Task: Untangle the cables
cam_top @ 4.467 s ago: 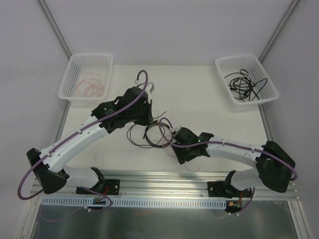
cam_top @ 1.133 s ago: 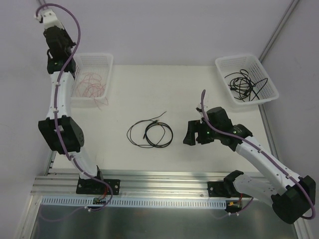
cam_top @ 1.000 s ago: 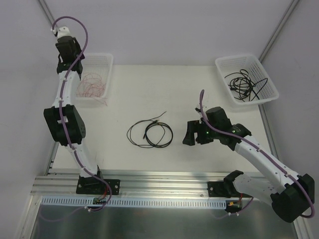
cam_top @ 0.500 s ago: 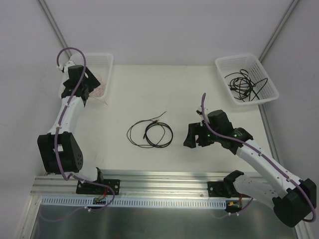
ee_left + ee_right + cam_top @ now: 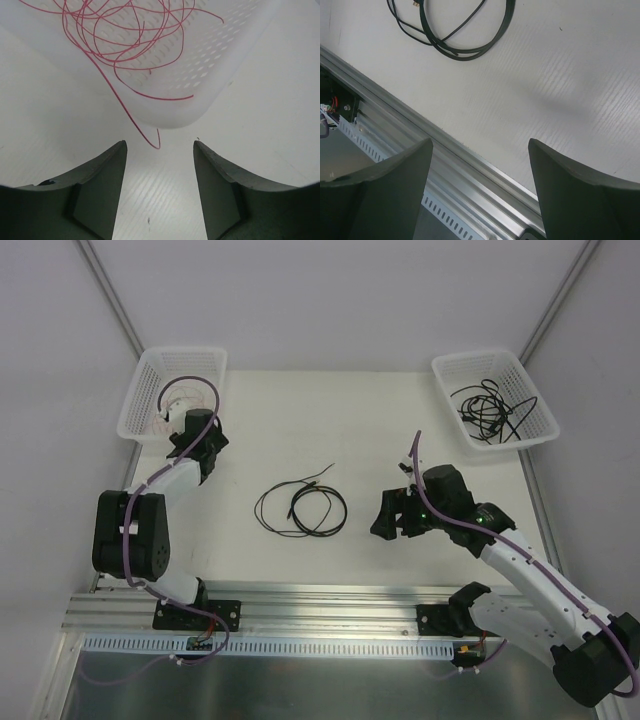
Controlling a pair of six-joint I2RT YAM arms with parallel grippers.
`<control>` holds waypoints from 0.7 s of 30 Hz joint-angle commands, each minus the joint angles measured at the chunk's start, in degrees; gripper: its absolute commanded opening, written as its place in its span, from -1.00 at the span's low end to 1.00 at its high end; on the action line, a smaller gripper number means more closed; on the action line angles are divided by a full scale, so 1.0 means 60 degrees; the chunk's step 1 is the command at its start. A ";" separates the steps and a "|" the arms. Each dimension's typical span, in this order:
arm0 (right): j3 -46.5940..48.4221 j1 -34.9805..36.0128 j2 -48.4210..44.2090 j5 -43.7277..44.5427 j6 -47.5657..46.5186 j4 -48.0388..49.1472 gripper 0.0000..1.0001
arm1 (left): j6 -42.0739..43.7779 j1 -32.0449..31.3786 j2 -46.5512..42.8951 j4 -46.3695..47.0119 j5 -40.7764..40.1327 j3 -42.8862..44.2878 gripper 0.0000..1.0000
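Presently the left gripper (image 5: 159, 150) stands with its jaws apart and nothing between them, low over the table (image 5: 260, 130) just short of the rounded corner of a white basket (image 5: 225, 55) at the far left. Red wires (image 5: 125, 45) lie tangled inside that basket; one strand runs out over its wall, and hangs in a bend above the table just ahead of the open jaws, touching neither. The right gripper (image 5: 480, 150) is spread wide and empty, hovering above the near part of the table beside the aluminium rail (image 5: 420, 125). A looped black cable (image 5: 300, 508) lies flat at the table's centre, to the left of the right gripper and clear of it. More black cords (image 5: 490, 408) sit coiled in a second white basket (image 5: 472, 355) at the far right corner.
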 commanded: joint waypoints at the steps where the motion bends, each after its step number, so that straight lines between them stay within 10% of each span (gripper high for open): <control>1: 0.0014 0.0038 -0.0151 0.0112 -0.0026 0.0045 0.63 | -0.0693 -0.0067 0.0422 0.1508 -0.0994 0.0020 0.11; 21: -0.0001 0.0038 -0.0253 0.0318 -0.0099 -0.0146 0.63 | -0.1500 -0.0273 0.1581 0.1421 -0.1567 0.0460 -0.58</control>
